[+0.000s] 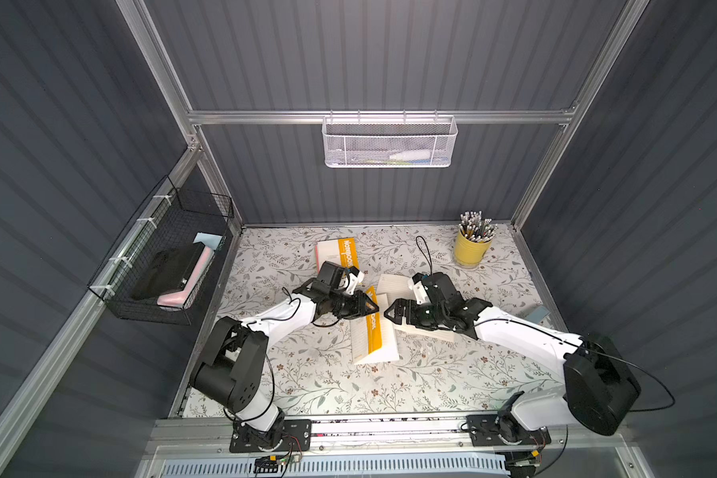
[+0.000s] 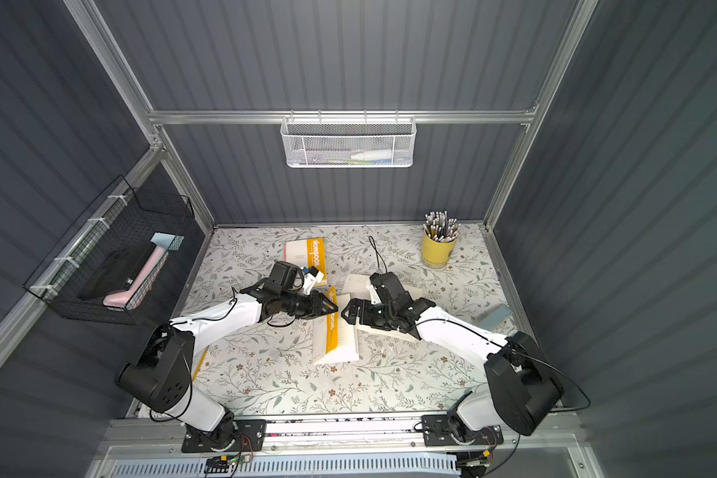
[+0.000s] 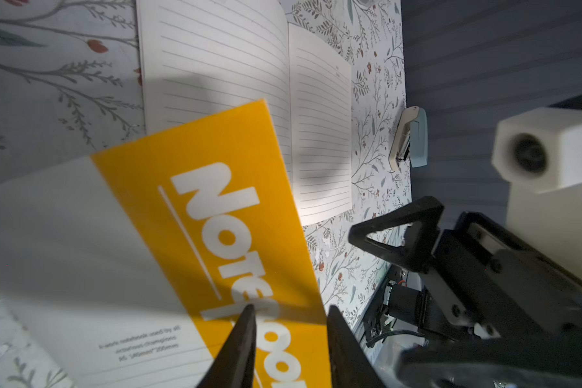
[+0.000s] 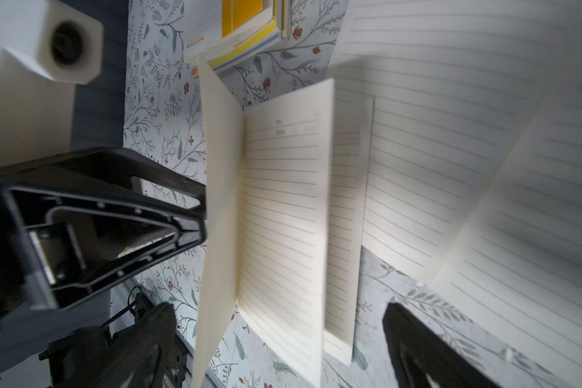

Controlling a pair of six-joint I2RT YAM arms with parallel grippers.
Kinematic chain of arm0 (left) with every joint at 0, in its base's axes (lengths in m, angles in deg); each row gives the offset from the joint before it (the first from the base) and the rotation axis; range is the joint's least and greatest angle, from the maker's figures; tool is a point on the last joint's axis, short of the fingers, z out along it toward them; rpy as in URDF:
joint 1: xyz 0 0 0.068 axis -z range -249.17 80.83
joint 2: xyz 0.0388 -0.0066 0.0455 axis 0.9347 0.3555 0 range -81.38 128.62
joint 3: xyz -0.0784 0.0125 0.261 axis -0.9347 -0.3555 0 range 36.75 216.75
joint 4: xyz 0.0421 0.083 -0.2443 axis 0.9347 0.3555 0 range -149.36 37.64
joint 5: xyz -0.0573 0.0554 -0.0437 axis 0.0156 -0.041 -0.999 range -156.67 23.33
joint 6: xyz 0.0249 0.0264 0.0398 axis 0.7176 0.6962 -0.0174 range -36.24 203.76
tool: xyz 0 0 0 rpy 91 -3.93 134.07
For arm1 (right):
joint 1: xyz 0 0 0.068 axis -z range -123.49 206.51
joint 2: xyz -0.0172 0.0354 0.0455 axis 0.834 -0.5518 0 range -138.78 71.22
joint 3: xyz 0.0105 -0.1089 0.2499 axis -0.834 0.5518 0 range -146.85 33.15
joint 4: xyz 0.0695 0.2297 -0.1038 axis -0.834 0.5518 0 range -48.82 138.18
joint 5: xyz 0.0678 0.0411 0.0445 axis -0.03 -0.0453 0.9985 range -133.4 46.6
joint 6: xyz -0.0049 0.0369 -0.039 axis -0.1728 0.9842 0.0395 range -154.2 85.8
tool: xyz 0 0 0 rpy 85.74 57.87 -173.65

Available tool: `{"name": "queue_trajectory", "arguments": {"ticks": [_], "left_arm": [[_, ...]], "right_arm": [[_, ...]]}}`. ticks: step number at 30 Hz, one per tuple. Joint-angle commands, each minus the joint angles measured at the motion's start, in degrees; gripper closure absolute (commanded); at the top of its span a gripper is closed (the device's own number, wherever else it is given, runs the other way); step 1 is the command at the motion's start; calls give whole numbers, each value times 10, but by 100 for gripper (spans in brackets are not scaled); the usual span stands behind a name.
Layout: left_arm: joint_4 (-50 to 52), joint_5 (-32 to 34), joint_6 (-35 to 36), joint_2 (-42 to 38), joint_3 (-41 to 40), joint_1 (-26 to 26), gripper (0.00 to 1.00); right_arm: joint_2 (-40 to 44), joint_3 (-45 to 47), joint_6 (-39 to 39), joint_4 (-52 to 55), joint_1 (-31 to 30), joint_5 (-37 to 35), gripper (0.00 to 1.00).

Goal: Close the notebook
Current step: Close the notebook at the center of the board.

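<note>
The notebook [image 1: 375,335] [image 2: 336,335] lies mid-table with its white and yellow cover [image 3: 199,218] lifted and standing nearly upright over the lined pages [image 4: 283,201]. My left gripper [image 1: 373,308] [image 2: 334,308] [image 3: 289,309] meets the outer face of that cover. Its fingers stand a little apart with nothing clasped between them. From the other side, my right gripper [image 1: 388,312] [image 2: 344,312] [image 4: 278,307] faces the cover's cream inner face [image 4: 219,201]. Its jaws are wide open and hold nothing.
A second notebook [image 1: 394,285] [image 3: 215,60] lies open under the right arm. A closed one [image 1: 338,252] [image 2: 307,252] sits at the back. A yellow cup of pencils [image 1: 472,248] stands back right, a stapler [image 1: 539,314] [image 3: 410,137] near the right edge. Wire baskets [image 1: 162,265] hang on the walls.
</note>
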Motion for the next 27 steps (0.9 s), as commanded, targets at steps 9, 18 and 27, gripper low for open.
{"name": "queue_trajectory", "arguments": {"ticks": [9, 18, 27], "left_arm": [[-39, -8, -4, 40, -23, 6, 66], [-53, -6, -2, 72, -36, 9, 67], [-42, 3, 2, 72, -38, 9, 68]], "right_arm": [[6, 22, 26, -67, 4, 64, 1], [-2, 34, 43, -121, 4, 89, 1], [-54, 54, 67, -189, 3, 121, 1]]}}
